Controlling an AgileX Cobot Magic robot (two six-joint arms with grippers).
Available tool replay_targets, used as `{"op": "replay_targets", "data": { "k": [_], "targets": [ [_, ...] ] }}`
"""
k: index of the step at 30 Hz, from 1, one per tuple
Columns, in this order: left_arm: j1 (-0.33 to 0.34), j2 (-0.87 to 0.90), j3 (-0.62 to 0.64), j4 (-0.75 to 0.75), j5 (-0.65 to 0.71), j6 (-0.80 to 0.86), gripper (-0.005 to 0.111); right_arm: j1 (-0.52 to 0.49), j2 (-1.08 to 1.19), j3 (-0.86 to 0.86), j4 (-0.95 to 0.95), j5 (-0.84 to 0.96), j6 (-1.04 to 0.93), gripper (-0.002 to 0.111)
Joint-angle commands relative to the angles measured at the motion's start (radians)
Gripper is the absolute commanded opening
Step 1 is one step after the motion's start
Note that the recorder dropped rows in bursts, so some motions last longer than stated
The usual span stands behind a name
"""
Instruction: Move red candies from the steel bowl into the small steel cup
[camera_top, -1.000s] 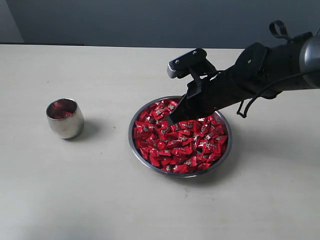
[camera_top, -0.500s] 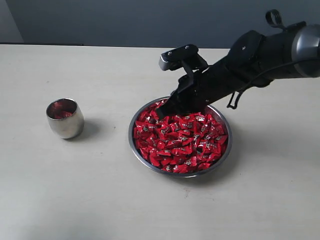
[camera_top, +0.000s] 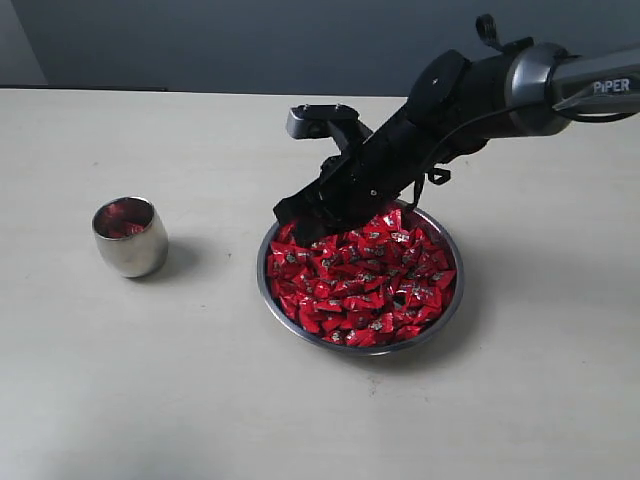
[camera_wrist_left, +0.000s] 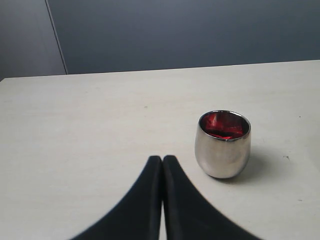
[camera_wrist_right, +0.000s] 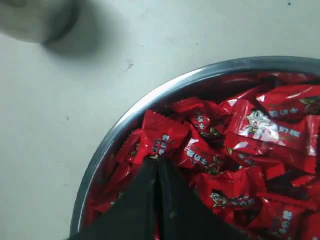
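The steel bowl (camera_top: 261, 285) lies at the table's middle, heaped with red candies (camera_top: 365, 280). My right gripper (camera_top: 284, 212) hangs just above the bowl's left rim, shut, with nothing held at the fingertips. The small steel cup (camera_top: 130, 238) stands upright well to the left, with red candies showing inside it (camera_wrist_left: 222, 127). My left gripper (camera_wrist_left: 162, 159) is shut on nothing, high over the table a little short of the cup (camera_wrist_left: 222, 150). The left arm is out of the exterior view.
The pale table (camera_top: 200, 400) stretches bare between cup and bowl. A dark wall (camera_top: 250, 40) runs behind the table's far edge. The black right arm (camera_top: 470, 95) reaches in over the bowl from the upper right.
My right gripper has moved left, from the bowl's middle to above its left rim. The cup and bowl have not moved.
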Motion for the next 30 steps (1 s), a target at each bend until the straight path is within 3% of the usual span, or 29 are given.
{"op": "replay_targets", "data": {
  "k": [1, 7, 12, 14, 20, 27, 30],
  "targets": [
    [-0.008, -0.004, 0.004, 0.001, -0.002, -0.003, 0.000, -0.003, 0.019, -0.017, 0.004, 0.014, 0.017, -0.001],
    [-0.008, -0.004, 0.004, 0.001, -0.002, -0.003, 0.000, -0.003, 0.019, -0.017, 0.042, 0.041, 0.017, 0.004],
    [-0.008, -0.004, 0.004, 0.001, -0.002, -0.003, 0.000, -0.003, 0.019, -0.017, 0.045, 0.047, 0.047, 0.030],
    [-0.008, -0.004, 0.004, 0.001, -0.002, -0.003, 0.000, -0.003, 0.019, -0.017, 0.045, 0.047, 0.068, 0.035],
    [-0.008, -0.004, 0.004, 0.001, -0.002, -0.003, 0.000, 0.042, 0.024, -0.053, -0.059, 0.057, 0.125, 0.035],
    [-0.008, -0.004, 0.004, 0.001, -0.002, -0.003, 0.000, 0.111, 0.064, -0.232, -0.479, 0.159, 0.473, 0.035],
    [-0.008, -0.004, 0.004, 0.001, -0.002, -0.003, 0.000, 0.118, 0.086, -0.296, -0.538, 0.217, 0.548, 0.035]
  ]
}}
